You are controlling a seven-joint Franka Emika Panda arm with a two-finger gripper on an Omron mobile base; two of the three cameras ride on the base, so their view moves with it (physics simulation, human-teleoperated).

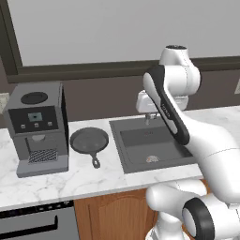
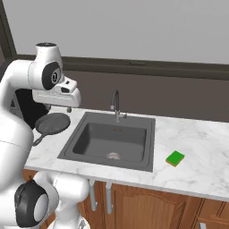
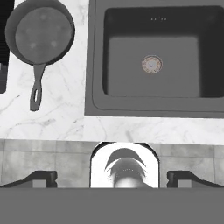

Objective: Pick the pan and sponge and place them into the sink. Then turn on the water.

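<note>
Pan (image 1: 89,139), sponge (image 2: 175,158), sink (image 2: 77,140): one each

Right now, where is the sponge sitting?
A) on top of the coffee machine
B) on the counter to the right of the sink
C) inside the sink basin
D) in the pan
B: in the right base view the sponge lies flat on the marble counter, apart from the right rim of the sink, while the pan sits on the other side of the basin.

Pan (image 1: 89,139) on counter between coffee machine (image 1: 37,126) and sink (image 1: 152,146).
</note>
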